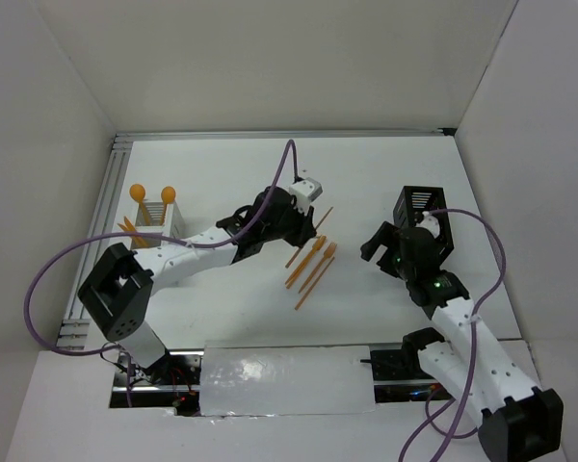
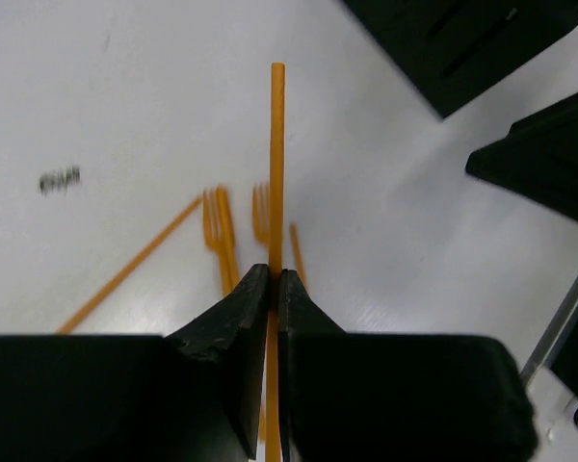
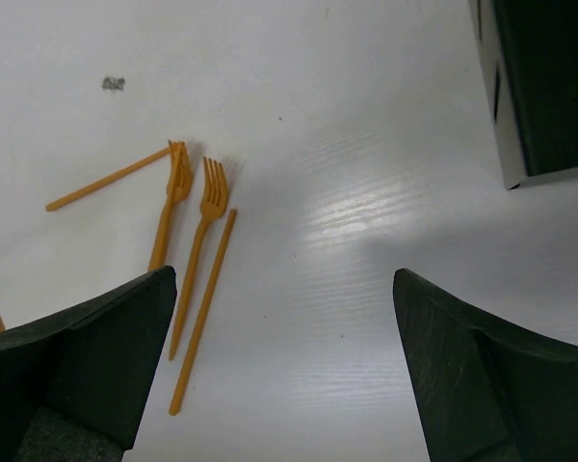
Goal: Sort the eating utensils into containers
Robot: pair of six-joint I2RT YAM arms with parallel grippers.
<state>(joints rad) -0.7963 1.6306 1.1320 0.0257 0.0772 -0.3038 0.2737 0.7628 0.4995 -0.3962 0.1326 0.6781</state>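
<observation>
My left gripper [image 2: 275, 276] is shut on a plain orange chopstick [image 2: 275, 164], held above the table over the loose utensils; it also shows in the top view [image 1: 311, 223]. Two orange forks [image 3: 178, 178] [image 3: 212, 192] and two more orange chopsticks [image 3: 202, 313] [image 3: 106, 180] lie together on the white table, mid-table in the top view [image 1: 313, 265]. My right gripper [image 3: 284, 279] is open and empty, hovering right of this pile [image 1: 383, 248]. The black caddy [image 1: 424, 214] stands just behind it. The white caddy [image 1: 156, 223] at far left holds two spoons [image 1: 152, 192].
White walls enclose the table on three sides. A metal rail [image 1: 111, 192] runs along the left edge beside the white caddy. The black caddy [image 3: 549, 87] fills the upper right of the right wrist view. A small dark mark [image 3: 114, 84] is on the table.
</observation>
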